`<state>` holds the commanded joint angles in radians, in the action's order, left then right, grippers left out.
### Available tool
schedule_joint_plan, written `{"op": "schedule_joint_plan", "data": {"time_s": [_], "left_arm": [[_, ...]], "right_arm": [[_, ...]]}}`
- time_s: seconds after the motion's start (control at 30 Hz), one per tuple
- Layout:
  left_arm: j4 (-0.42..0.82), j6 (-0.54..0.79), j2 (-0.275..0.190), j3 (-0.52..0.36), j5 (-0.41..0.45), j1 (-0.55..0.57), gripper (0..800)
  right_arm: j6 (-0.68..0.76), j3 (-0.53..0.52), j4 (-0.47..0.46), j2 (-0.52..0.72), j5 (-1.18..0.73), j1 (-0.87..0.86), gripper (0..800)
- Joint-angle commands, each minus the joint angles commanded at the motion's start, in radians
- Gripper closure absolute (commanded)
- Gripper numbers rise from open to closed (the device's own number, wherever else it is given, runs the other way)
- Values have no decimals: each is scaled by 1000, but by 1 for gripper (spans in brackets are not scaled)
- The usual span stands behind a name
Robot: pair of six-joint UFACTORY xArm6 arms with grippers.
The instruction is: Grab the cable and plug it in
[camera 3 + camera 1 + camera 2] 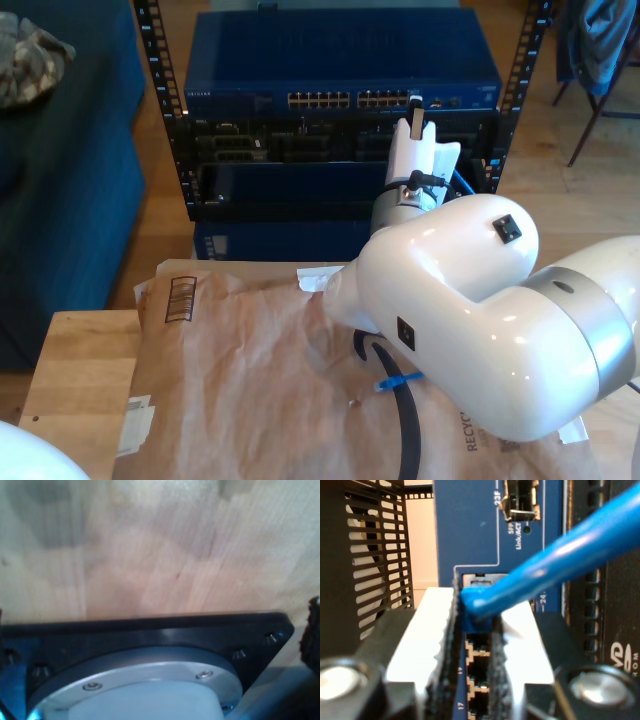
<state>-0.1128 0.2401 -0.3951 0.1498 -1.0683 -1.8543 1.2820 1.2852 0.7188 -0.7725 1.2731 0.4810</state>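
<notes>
The cable (555, 565), thin, light and floppy, is pinched just behind its plug (475, 612) by my second gripper (472, 645) at the switch (340, 65) ports. My first gripper's state: open.

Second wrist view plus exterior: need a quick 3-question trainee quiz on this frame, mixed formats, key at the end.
1. True or false: my second gripper is shut on the thin bright blue network cable.
2. Multiple choice: in the second wrist view, what lies straight beyond the gripped plug end? A) a wooden tabletop B) the port rows of the dark blue rack-mounted network switch C) a cardboard box
3. Fill in: in the exterior view, the crumpled sheet under the white arm is brown ____.

Key: 1 true; 2 B; 3 paper.
</notes>
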Motion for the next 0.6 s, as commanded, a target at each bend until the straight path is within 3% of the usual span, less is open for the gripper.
{"op": "schedule_joint_plan", "data": {"time_s": [0.5,0.6], "left_arm": [[0,0,0,0,0,0,0],[0,0,0,0,0,0,0]], "right_arm": [[0,52,-2,-28,-8,0,790],[-2,60,-2,-26,-8,0,616]]}}
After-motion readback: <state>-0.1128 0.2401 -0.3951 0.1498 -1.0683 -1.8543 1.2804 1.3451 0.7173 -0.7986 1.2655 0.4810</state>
